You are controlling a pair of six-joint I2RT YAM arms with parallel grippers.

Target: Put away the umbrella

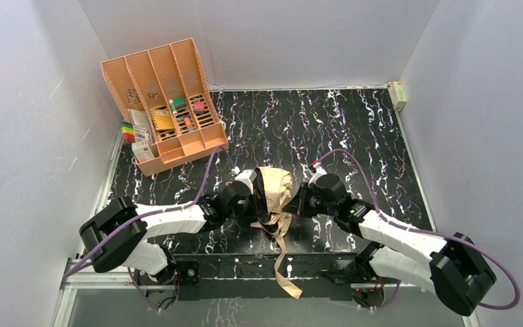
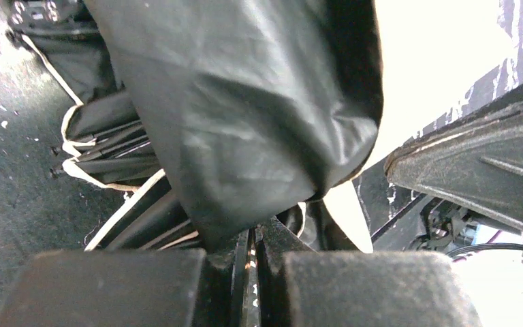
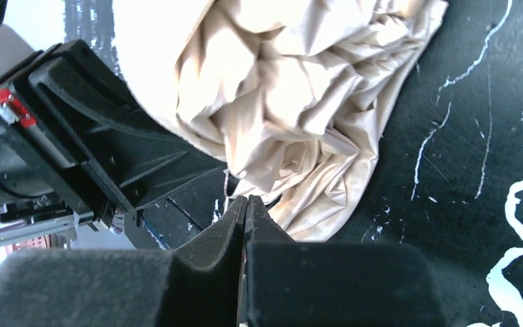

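**Top external view.** The umbrella (image 1: 277, 187) is lying bunched and unrolled in the lower middle of the frame on the table (image 1: 354, 129). The left gripper (image 1: 255, 197) and the right gripper (image 1: 299, 202) are pressing in on it from either side. Its strap (image 1: 284, 269) is trailing down past the table's near edge, between the arm bases. The slotted organizer (image 1: 167, 102) is standing at the upper left, well apart.
Risk: if the bundle is lifted or dragged, the hanging strap is likely to catch on the rail or a base and pull the fabric loose.

**Left wrist view.** The left jaws are clenching a fold of the umbrella's dark inner fabric at lower centre. The ribs (image 2: 109, 146) are splaying loose at the left of the frame.
Risk: the grip is holding cloth only, not the frame. A pull is likely to stretch or slip the fabric, and the free ribs may spread or snag.

**Right wrist view.** The right jaws are pressing together at lower centre, with their tips at the edge of the pale crumpled canopy. It cannot be told whether any cloth is pinched between them. The left arm's gripper housing (image 3: 102, 136) is crowding the upper left, close by.
Risk: the two grippers are working very near each other, so a collision is possible. A weak right-hand hold would also leave the canopy billowing.
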